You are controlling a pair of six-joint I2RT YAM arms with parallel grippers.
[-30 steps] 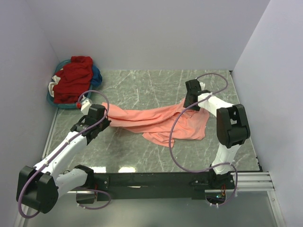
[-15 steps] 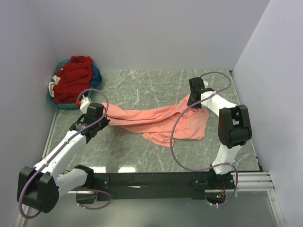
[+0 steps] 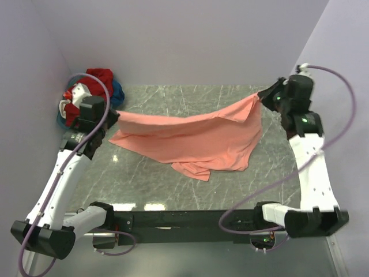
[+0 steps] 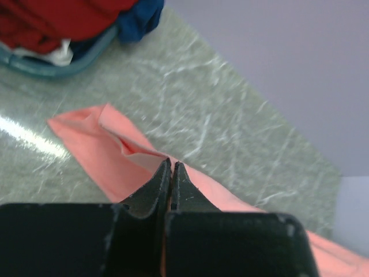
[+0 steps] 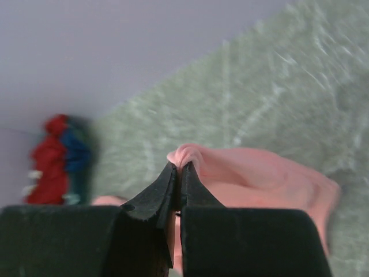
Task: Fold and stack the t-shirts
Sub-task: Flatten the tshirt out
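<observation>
The salmon-pink t-shirt (image 3: pixel 190 141) hangs stretched between both grippers above the marble table, its lower part sagging onto the surface. My left gripper (image 3: pixel 115 115) is shut on the shirt's left edge (image 4: pixel 132 153), with cloth pinched between the fingertips. My right gripper (image 3: pixel 262 97) is shut on the shirt's right corner (image 5: pixel 199 158), a bunch of fabric poking up past the tips. The dark red and blue t-shirts (image 3: pixel 95 86) lie heaped in the teal basket (image 3: pixel 68 124) at the back left.
Pale lavender walls close the table on the left, back and right. The teal basket's rim (image 4: pixel 52 66) sits near the left arm. The dark mounting rail (image 3: pixel 190 219) runs along the near edge.
Both arms have lifted and swung outward, pulling the pink shirt taut and wide. The right gripper closed on the shirt's corner and carried it to the back right.
</observation>
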